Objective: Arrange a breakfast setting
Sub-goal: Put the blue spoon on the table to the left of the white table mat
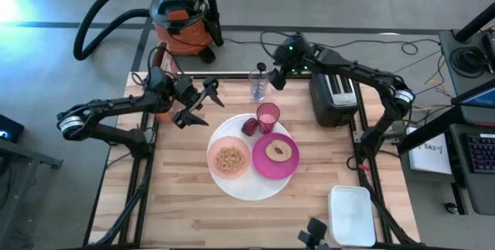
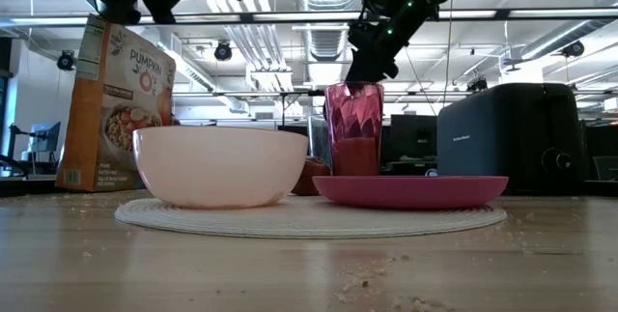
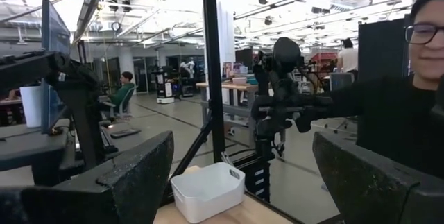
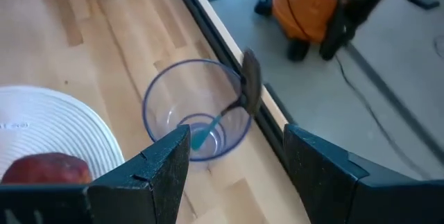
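Observation:
A large white placemat (image 1: 246, 184) lies mid-table. On it stand a pale pink bowl (image 1: 229, 159) of cereal and a magenta plate (image 1: 275, 157) with a bagel. A translucent pink cup (image 1: 267, 116) stands at its far rim. Near the far edge is a clear glass (image 4: 198, 116); a teal-handled spoon (image 4: 208, 130) leans handle-down in it, its bowl end (image 4: 251, 82) over the rim. My right gripper (image 4: 236, 161) hovers open just above and beside the glass (image 1: 257, 87). My left gripper (image 1: 197, 104) hangs open in the air at the far left.
A dark toaster (image 1: 334, 95) stands at the far right and a cereal box (image 2: 116, 104) at the far left. A white tub (image 1: 352, 215) sits at the near right corner. A red fruit (image 1: 250, 126) lies beside the cup. An orange shop vacuum (image 1: 182, 18) stands behind the table.

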